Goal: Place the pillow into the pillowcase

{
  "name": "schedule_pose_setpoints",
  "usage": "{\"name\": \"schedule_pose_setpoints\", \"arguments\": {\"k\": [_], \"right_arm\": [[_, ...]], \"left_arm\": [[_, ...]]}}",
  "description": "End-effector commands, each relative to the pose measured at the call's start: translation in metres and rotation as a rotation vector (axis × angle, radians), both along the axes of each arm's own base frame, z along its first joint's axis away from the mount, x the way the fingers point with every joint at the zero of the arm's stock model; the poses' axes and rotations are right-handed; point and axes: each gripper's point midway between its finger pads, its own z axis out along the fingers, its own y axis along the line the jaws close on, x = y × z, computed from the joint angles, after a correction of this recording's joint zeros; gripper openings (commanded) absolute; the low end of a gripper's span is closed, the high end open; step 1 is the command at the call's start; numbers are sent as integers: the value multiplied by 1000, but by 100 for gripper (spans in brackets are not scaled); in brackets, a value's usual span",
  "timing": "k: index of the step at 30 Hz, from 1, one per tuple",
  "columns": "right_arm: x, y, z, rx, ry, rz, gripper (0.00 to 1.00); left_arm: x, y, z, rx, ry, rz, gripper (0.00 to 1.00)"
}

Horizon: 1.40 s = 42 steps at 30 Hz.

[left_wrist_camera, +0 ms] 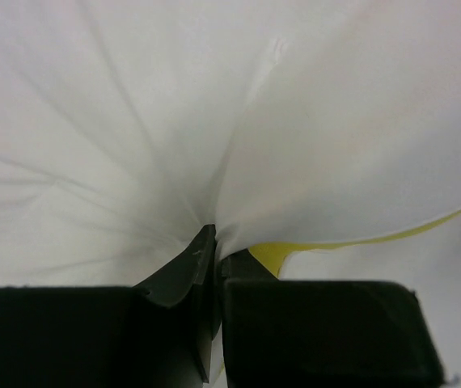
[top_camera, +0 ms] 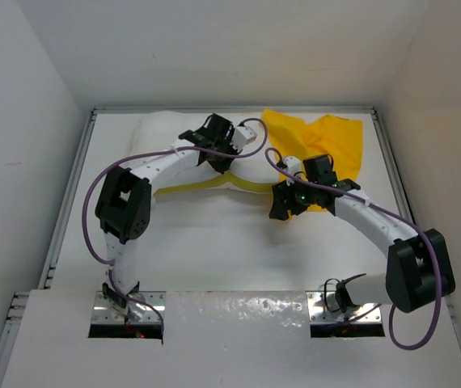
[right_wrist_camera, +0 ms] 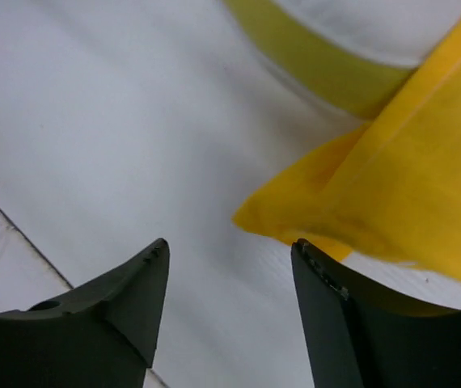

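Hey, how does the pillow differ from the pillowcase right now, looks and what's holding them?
Colour: the pillow is white with a yellow strip; the pillowcase is bright yellow. Bulk: the pillow is plump, the pillowcase thin and crumpled. Grip: the left gripper has its fingers shut on the pillow's fabric; the right gripper stands open by a pillowcase corner, gripping nothing. Both lie side by side at the table's far end.

Bright, even light with faint shadows; wrist views blur up close, the pillow (left_wrist_camera: 133, 121) nearly overexposed.
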Motion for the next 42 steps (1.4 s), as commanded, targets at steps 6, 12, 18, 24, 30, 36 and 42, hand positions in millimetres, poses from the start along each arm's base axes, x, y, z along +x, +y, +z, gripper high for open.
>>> {"name": "schedule_pose_setpoints", "arguments": {"k": [6, 12, 18, 24, 30, 36, 42], "right_arm": [[71, 3, 93, 82, -262, -207, 20], [111, -12, 90, 13, -287, -372, 19], [143, -18, 71, -30, -264, -443, 29], [188, -17, 60, 1, -301, -580, 40], [196, -32, 24, -79, -255, -655, 35], [183, -43, 7, -136, -232, -671, 5], [178, -47, 27, -168, -281, -627, 0]], "left_arm": [[-2, -25, 15, -137, -8, -79, 0], [-1, -27, 16, -140, -20, -99, 0], [-2, -25, 12, -127, -17, -107, 0], [-5, -26, 8, -129, -5, -99, 0], [-9, -25, 7, -114, -1, -98, 0], [-9, -25, 6, -114, 1, -98, 0], [-1, -19, 5, -91, -22, -55, 0]]}}
